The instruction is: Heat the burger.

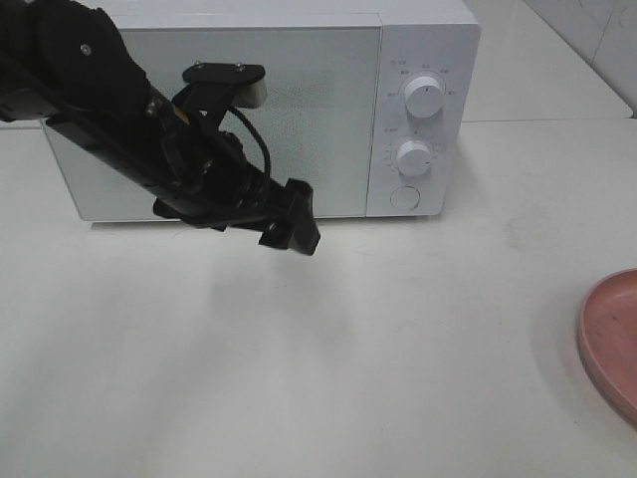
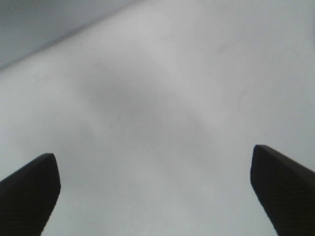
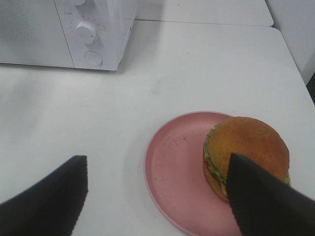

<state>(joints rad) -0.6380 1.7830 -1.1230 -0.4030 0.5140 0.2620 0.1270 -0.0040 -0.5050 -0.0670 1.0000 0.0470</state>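
Observation:
The burger point(image 3: 246, 147), with a golden-brown bun and green lettuce, sits on the right part of a round pink plate point(image 3: 172, 172) in the right wrist view. My right gripper point(image 3: 156, 164) is open and empty above the plate. Its fingers are on either side, and one finger point(image 3: 261, 201) overlaps the burger's near edge. The white microwave point(image 1: 299, 90) stands at the back with its door shut. My left gripper point(image 1: 296, 227) hovers in front of the door. In the left wrist view it point(image 2: 153, 155) is open wide and empty over bare table. The burger is out of the exterior high view.
The microwave has two dials point(image 1: 424, 98) and a round button point(image 1: 405, 196) on its right panel. Only the plate's edge point(image 1: 609, 339) shows at the right border of the exterior high view. The white table point(image 1: 299, 378) extends to the front.

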